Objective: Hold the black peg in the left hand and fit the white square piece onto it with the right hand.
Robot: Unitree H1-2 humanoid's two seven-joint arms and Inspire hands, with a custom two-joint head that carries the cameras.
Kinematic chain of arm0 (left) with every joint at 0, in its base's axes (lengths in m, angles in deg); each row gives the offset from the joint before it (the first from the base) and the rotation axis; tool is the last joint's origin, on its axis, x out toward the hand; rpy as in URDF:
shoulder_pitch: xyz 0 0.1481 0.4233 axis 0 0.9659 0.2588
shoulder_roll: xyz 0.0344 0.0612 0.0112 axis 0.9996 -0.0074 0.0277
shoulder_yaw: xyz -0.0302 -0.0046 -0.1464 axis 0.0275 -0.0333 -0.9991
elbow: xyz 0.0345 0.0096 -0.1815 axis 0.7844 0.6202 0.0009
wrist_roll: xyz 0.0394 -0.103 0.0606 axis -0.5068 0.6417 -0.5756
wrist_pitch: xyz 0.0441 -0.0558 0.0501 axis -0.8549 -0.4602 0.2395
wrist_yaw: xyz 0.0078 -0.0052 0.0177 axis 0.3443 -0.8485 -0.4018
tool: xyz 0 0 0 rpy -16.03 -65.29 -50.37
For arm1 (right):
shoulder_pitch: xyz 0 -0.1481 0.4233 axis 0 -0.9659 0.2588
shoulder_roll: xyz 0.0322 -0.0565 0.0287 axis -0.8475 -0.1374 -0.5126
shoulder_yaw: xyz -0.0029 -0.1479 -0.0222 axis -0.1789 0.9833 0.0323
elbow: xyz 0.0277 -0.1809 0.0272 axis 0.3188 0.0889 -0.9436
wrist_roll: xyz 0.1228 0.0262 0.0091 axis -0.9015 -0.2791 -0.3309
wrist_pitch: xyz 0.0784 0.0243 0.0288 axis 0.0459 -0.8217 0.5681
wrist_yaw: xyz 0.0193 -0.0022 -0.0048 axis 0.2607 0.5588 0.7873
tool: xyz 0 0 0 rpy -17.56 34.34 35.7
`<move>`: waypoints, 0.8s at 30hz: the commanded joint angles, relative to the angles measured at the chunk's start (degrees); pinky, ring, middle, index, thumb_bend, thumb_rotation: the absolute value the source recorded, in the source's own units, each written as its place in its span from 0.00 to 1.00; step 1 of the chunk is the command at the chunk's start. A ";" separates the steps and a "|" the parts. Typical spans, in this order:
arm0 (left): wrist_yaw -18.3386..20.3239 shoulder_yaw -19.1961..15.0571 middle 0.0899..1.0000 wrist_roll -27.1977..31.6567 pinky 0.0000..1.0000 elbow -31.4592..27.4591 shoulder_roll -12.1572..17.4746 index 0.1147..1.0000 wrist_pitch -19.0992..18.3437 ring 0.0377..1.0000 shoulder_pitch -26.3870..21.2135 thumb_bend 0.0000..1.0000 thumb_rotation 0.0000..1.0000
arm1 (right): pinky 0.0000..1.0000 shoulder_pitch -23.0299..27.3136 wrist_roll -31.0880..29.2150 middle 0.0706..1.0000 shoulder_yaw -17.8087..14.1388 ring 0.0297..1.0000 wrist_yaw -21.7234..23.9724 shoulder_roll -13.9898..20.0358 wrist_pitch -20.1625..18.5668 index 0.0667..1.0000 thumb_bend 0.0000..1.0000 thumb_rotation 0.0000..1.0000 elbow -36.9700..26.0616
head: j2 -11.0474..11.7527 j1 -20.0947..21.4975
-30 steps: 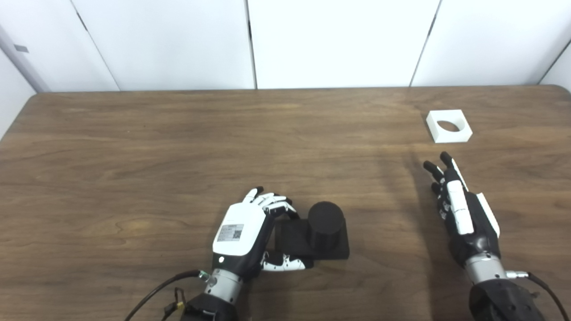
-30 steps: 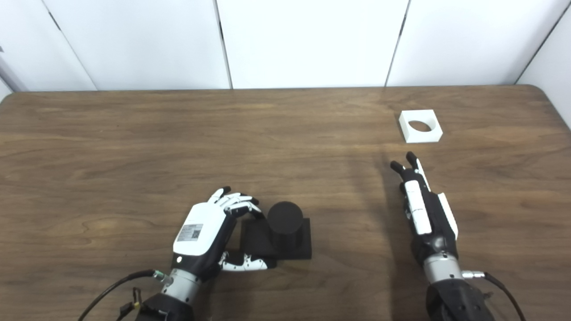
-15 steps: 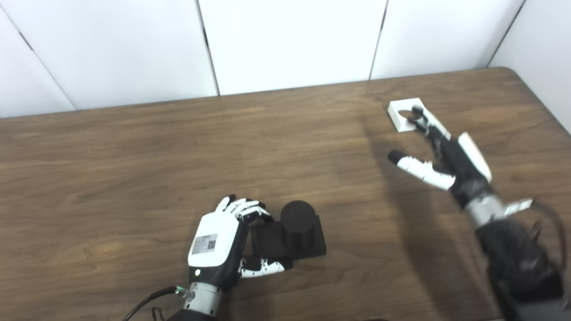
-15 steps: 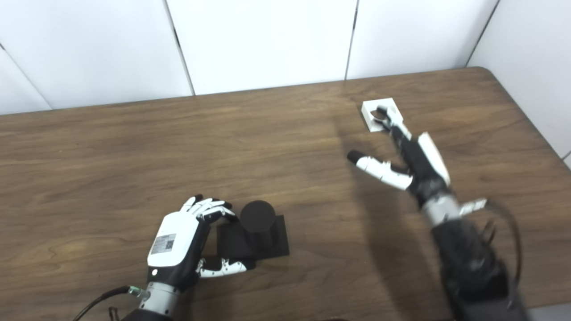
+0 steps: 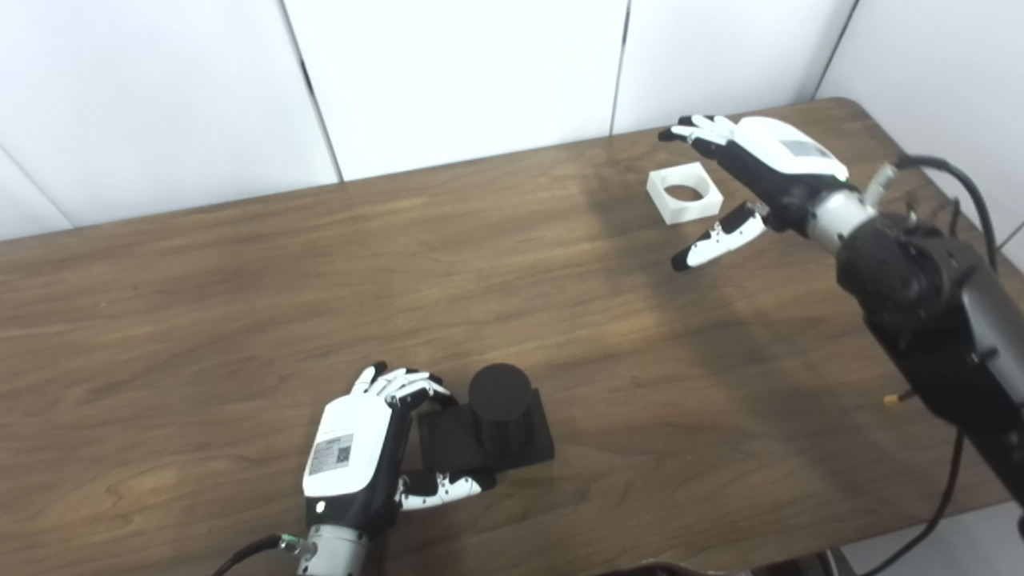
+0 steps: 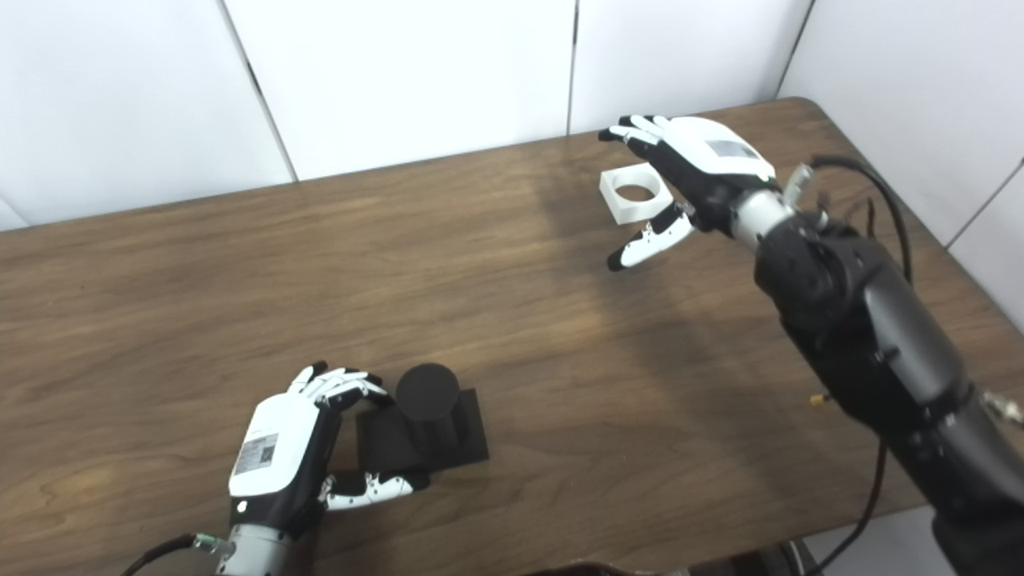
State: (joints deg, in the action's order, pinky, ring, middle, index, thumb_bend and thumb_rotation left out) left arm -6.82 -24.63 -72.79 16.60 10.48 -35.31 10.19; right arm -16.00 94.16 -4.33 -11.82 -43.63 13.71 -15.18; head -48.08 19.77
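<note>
While my left hand (image 5: 352, 456) sat low at the near edge of the table (image 5: 240, 320), curled around the square base of the black peg (image 5: 498, 404) with fingers on its far side and thumb on its near side, the move to come hinged on the right hand (image 5: 760, 172). That hand hovered with fingers and thumb spread wide, holding nothing. The white square piece (image 5: 684, 192) lay flat on the table near the far right corner, its round hole facing up, just to the left of my palm and under the gap between the outstretched fingers and the thumb. I judged that a short drop and a slight shift left would bracket it, fingers beyond its far edge, thumb at its near edge. The piece had no real long axis, so any pair of opposite sides would serve. The peg stood upright, well apart from the piece, toward the near left, and the right hand was plainly the nearer 1 to the piece.
</note>
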 commanded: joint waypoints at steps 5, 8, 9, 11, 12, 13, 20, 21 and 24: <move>1.16 0.07 0.73 -1.06 0.93 0.68 0.41 0.42 0.07 0.81 0.16 0.51 0.05 | 1.00 8.73 4.88 1.00 3.03 1.00 4.63 2.14 0.72 0.94 0.97 0.21 5.10 | 0.50 0.50; 0.85 0.02 0.73 -0.95 0.94 0.88 0.53 0.42 0.40 0.82 0.21 0.51 0.05 | 1.00 12.56 6.83 1.00 5.20 1.00 5.62 1.67 1.01 0.94 0.99 0.20 9.42 | 0.69 0.58; 0.83 0.01 0.73 -0.96 0.94 0.90 0.58 0.42 0.46 0.82 0.21 0.51 0.05 | 1.00 13.51 7.27 1.00 5.77 1.00 5.78 1.54 1.13 0.94 1.00 0.19 10.64 | 0.69 0.58; 0.82 -0.01 0.73 -0.98 0.94 1.03 0.70 0.42 0.56 0.82 0.21 0.51 0.05 | 1.00 15.47 8.15 1.00 7.16 1.00 5.96 1.17 1.81 0.94 0.99 0.19 13.66 | 1.21 0.60; 0.98 -0.03 0.73 -1.08 0.94 1.00 0.72 0.42 0.44 0.82 0.25 0.51 0.05 | 1.00 16.51 8.62 1.00 8.00 1.00 6.01 0.99 2.16 0.94 0.98 0.19 15.36 | 1.27 0.60; 0.95 -0.07 0.73 -1.14 0.94 0.98 0.75 0.42 0.44 0.82 0.35 0.51 0.05 | 1.00 17.78 9.06 1.00 8.91 1.00 5.79 0.61 2.59 0.94 0.98 0.19 17.70 | 1.35 0.70; 1.02 -0.47 0.74 -0.53 0.95 1.00 0.65 0.42 0.51 0.82 0.78 0.51 0.05 | 1.00 22.09 10.29 1.00 11.59 1.00 1.69 -2.00 5.93 0.93 0.95 0.21 27.92 | 1.39 0.78; 1.09 -0.46 0.74 -0.66 0.95 1.02 0.65 0.42 0.49 0.83 0.79 0.51 0.05 | 1.00 22.44 10.48 1.00 11.73 1.00 0.44 -2.44 6.55 0.92 0.95 0.21 29.25 | 1.44 0.58; 1.27 -0.43 0.74 -0.88 0.96 1.01 0.57 0.42 0.36 0.83 0.81 0.51 0.05 | 1.00 23.63 11.16 0.98 12.47 1.00 -1.53 -3.31 7.47 0.92 0.95 0.20 32.62 | 1.53 0.47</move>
State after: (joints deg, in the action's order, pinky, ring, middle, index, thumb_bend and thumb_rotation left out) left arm -6.99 -25.06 -72.79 16.62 10.36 -34.62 10.53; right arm 3.62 104.18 8.56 -11.03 -47.94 19.95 17.82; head -46.50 20.21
